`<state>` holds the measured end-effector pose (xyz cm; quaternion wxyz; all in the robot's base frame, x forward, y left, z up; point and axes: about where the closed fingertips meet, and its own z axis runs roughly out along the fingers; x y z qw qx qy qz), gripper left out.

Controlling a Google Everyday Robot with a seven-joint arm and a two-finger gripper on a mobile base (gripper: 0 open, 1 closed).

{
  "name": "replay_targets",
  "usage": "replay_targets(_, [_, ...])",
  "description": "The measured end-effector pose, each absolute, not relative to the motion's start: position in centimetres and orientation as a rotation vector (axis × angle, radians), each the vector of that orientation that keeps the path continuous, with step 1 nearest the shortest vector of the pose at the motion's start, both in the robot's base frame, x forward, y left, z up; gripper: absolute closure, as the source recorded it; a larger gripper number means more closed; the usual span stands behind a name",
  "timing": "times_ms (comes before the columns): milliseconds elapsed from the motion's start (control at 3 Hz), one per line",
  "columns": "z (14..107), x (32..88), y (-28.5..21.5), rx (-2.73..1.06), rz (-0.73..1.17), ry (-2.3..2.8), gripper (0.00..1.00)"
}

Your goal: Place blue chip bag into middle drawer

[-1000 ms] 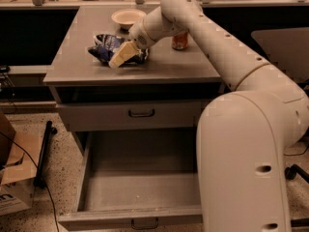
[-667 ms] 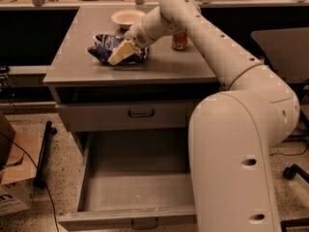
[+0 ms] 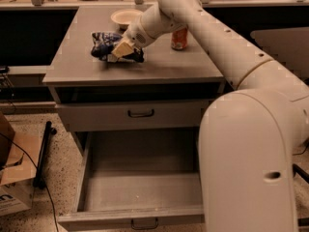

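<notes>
The blue chip bag (image 3: 102, 41), crumpled dark navy with white print, lies on the grey cabinet top (image 3: 159, 64) toward its left side. My gripper (image 3: 119, 50) reaches down from the right and sits on the bag's right end, its pale fingers (image 3: 122, 47) closing on the foil. The bag still rests on the top. The middle drawer (image 3: 140, 190) is pulled wide open below, with nothing in it, and its small dark handle (image 3: 144, 223) shows at the bottom edge. My arm (image 3: 227, 47) crosses the right of the view.
A white bowl (image 3: 124, 17) stands behind the bag and a red soda can (image 3: 179, 37) to its right. The shallower drawer front (image 3: 140, 114) above is shut. A cardboard box (image 3: 12, 173) and a black pole (image 3: 42, 153) stand on the floor at left.
The gripper and the bag stay in the same place on the cabinet top. My arm's near part fills slightly more of the right side.
</notes>
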<state>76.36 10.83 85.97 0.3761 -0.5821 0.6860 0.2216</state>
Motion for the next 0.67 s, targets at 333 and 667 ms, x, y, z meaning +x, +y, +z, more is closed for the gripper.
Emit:
replay_targets(333, [89.1,71.7,10.5,-1.488,0.57,1.723,0.88])
replay_targets(667, [91.9,64.7,9.4,-1.498,0.586,1.715,1.0])
